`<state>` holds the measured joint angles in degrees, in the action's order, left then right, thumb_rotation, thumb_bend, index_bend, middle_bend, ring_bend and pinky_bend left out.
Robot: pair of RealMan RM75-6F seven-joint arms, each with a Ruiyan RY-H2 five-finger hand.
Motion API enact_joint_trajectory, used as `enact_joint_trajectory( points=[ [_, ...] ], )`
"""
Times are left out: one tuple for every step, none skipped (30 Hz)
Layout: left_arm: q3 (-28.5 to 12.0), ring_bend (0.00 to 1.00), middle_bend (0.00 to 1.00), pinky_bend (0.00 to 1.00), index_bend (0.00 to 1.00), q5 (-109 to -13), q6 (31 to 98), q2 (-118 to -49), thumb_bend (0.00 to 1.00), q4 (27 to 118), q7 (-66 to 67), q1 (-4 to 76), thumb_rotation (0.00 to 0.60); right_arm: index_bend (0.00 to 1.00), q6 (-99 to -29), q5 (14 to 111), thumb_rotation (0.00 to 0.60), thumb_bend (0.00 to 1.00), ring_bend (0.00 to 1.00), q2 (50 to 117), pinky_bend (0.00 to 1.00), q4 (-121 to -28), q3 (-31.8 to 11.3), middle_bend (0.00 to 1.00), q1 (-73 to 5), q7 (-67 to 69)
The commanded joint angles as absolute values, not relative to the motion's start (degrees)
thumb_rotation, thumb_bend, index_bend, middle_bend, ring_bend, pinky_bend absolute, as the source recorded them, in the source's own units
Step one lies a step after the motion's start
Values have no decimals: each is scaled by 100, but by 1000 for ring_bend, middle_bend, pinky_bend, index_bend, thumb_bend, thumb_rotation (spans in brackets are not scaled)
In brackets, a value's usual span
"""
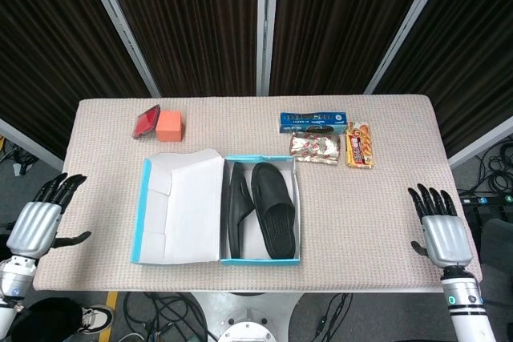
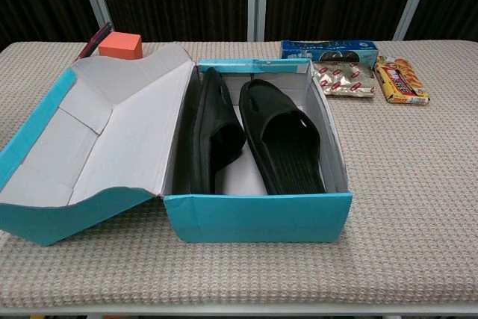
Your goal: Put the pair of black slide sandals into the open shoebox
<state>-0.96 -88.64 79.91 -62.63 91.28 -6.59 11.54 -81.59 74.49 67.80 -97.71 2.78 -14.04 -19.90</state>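
Two robot hands hang at the desk's near corners, both with fingers spread and holding nothing: the left hand [image 1: 36, 222] beyond the left edge, the right hand [image 1: 443, 234] above the desk just inside the right edge. Both are well apart from the shoebox and appear only in the head view.

Between them, near the front of the desk, sits the open turquoise shoebox [image 2: 258, 217], its white-lined lid [image 2: 97, 143] folded out flat to the left. Inside the box are both black slide sandals. The right sandal [image 2: 282, 138] lies flat, sole down, strap toward the back. The left sandal [image 2: 213, 132] stands tilted on its edge against the box's left wall, touching its partner.

Behind the box on the right lie a blue packet of cookies [image 2: 328, 51], a silver snack packet [image 2: 345, 80] just in front of it, and an orange snack packet [image 2: 401, 78] beside that. At the back left stand a small orange box [image 2: 121, 45] and a red case [image 1: 147, 122], touching.

The desk [image 1: 377, 198] has a beige woven cover. Dark curtains [image 1: 192, 22] with pale metal posts hang behind, and cables lie on the floor below.
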Motion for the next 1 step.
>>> enact_joint_trajectory(
  points=[
    [-99, 0, 91, 111, 80, -8846, 7979, -6285, 0, 9102, -638, 1154, 600, 0, -8114, 7472, 600, 0, 0, 6775, 0, -9746, 220, 0, -1384, -2041]
  ],
)
